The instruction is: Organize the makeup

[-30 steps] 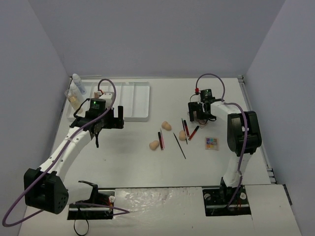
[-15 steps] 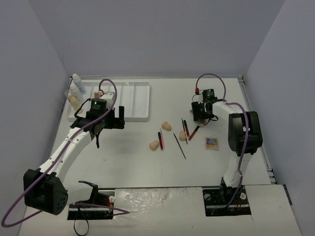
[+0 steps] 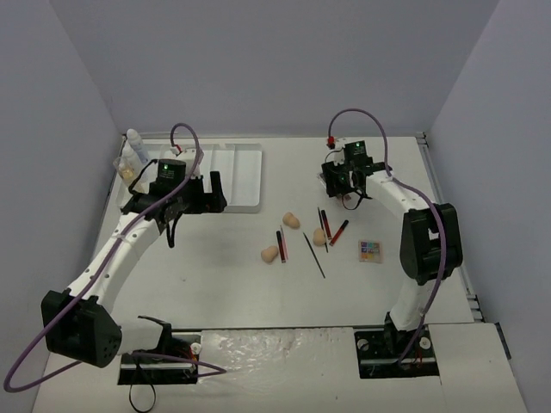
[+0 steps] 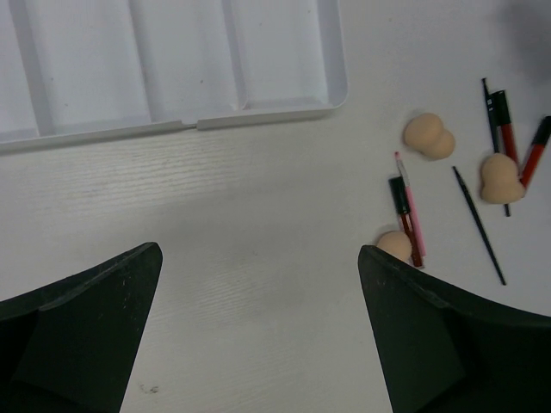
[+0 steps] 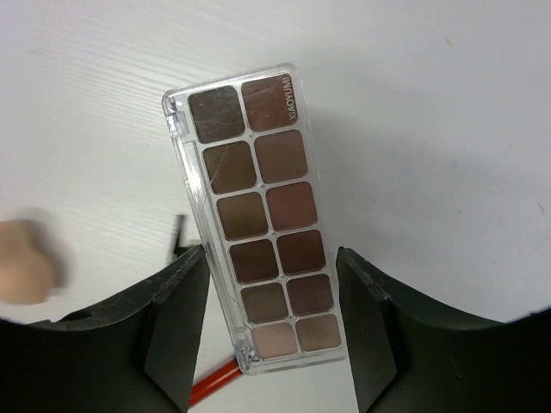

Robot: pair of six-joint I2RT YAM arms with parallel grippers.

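Right tool clamped on brown eyeshadow palette, held clear of worktop — carry step. Next, probably: travel left to tray. Left tool open — empty.

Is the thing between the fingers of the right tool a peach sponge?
No: a clear palette of brown eyeshadow sits between the fingers of the right tool, while a peach sponge lies blurred at the left edge.

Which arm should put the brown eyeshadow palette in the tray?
Right. The right end effector grips the palette; the left end effector hangs open and empty near the tray.
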